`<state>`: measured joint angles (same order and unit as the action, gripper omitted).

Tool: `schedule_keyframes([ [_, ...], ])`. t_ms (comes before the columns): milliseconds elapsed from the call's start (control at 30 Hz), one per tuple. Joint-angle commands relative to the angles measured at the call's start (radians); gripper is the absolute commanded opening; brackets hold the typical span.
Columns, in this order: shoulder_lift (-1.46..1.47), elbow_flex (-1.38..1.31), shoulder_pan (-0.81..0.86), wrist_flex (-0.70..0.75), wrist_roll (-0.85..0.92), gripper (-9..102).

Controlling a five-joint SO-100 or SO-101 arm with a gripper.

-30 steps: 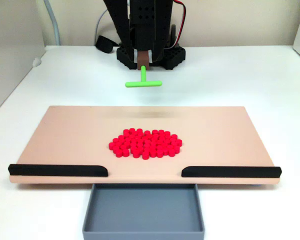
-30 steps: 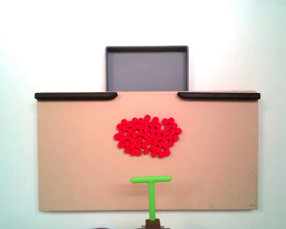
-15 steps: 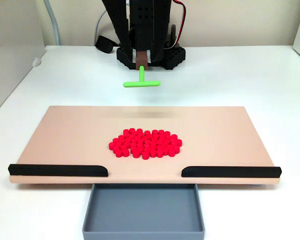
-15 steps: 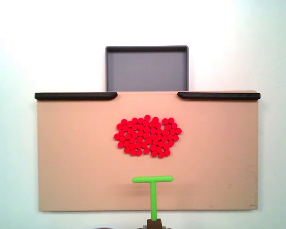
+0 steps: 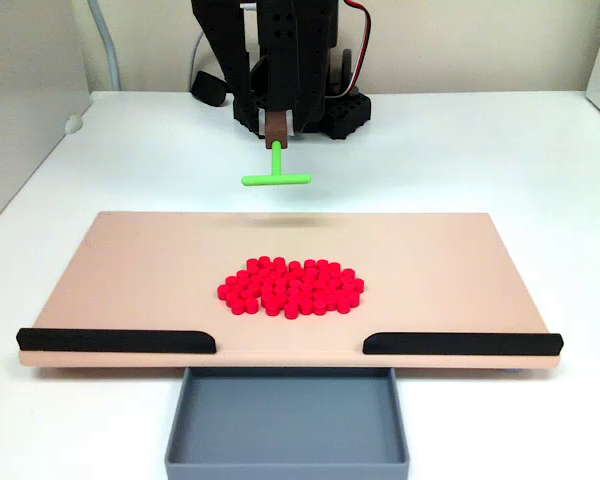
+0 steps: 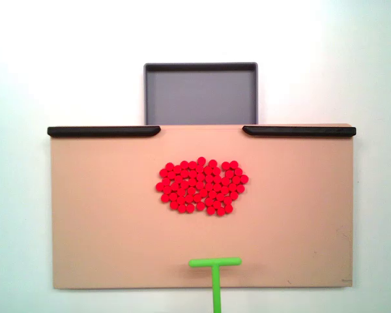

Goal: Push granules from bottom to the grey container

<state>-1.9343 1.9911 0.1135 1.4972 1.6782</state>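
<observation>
While the arm is posed at the far end of a white table (image 5: 540, 150), its gripper (image 5: 277, 130) is seen clenched on the stem of one green T-shaped pusher (image 5: 276, 178), whose crossbar is held level in the air, apart from the surface below. Seen from above, the pusher (image 6: 215, 274) is placed over the board's edge at the bottom of the picture, well apart from the pellets.

One tan board (image 5: 130, 270) is laid flat on the table. One patch of the granules (image 5: 292, 287), several dozen bright red pellets too many to be counted exactly, is gathered near the board's middle; in the top-down fixed view the granules (image 6: 201, 186) are packed into a rounded cluster.

Two black strips are fixed along the board's near edge, one at the left (image 5: 115, 341) and one at the right (image 5: 462, 344), with a gap left between them.

One grey container (image 5: 286, 460) is set just beyond that gap, touching the near edge, and no pellets are seen inside it. From above, the grey container (image 6: 201, 67) is lined up with the gap.
</observation>
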Motion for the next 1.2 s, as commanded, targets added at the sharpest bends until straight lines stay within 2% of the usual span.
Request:
schedule_keyframes([
  [0,-0.081,0.020,0.009,0.003,0.009,0],
  [200,-0.123,0.120,0.005,-0.112,-0.015,0],
  [500,-0.141,0.164,-0.012,-0.124,-0.069,0],
  [1033,-0.192,0.311,-0.020,-0.325,-0.051,0],
  [1167,-0.198,0.316,-0.020,-0.328,-0.046,0],
])
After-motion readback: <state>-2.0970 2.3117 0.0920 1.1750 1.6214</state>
